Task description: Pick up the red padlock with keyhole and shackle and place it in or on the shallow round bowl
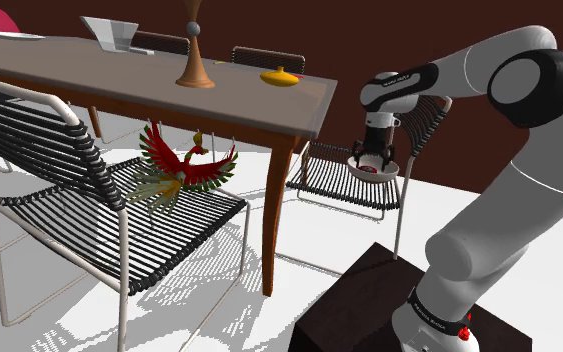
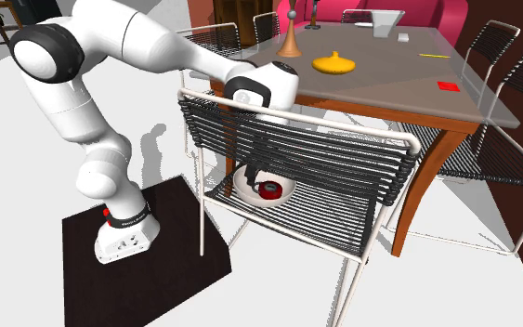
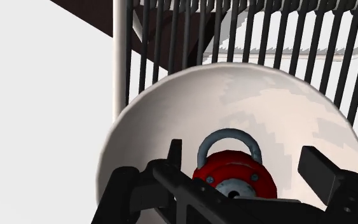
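Observation:
The red padlock (image 3: pixel 234 175) with a grey shackle lies inside the shallow white bowl (image 3: pixel 171 114), keyhole face toward the camera. My gripper (image 3: pixel 244 156) hovers just above it, open, the fingers (image 3: pixel 174 153) standing apart on either side of the lock without touching it. In the second exterior view the bowl (image 2: pixel 248 192) rests on the seat of a black-slatted chair (image 2: pixel 361 200), with the padlock (image 2: pixel 268 189) in it and the gripper (image 2: pixel 257 175) right over it. From the shoulder view the gripper (image 1: pixel 375 160) hangs over the bowl (image 1: pixel 359 170).
A wooden table (image 1: pixel 269 105) stands beside the chair, carrying a yellow dish (image 1: pixel 278 76) and a wooden vase (image 1: pixel 195 60). A red bird figure (image 1: pixel 184 165) sits on a nearer chair (image 1: pixel 119 215). The chair's backrest (image 2: pixel 296 139) rises close to my wrist. The dark stand (image 1: pixel 369 310) is below.

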`<act>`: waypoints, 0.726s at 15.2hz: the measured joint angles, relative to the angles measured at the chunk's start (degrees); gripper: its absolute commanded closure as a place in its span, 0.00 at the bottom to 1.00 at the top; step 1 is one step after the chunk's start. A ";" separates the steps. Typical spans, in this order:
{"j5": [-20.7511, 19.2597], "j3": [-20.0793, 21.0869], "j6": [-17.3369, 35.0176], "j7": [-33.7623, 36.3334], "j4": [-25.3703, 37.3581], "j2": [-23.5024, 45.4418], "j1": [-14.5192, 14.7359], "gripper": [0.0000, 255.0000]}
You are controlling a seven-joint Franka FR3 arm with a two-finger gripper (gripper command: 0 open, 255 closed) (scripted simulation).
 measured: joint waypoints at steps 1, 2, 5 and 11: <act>0.02 -0.03 0.69 -0.21 -0.70 0.07 0.00 0.00; -0.04 -0.08 1.34 -0.32 -1.54 -0.07 -0.04 0.00; 0.01 -0.17 3.75 -0.47 -3.53 0.42 -0.08 0.00; -0.02 -0.09 4.17 -0.40 -4.01 0.28 -0.04 0.00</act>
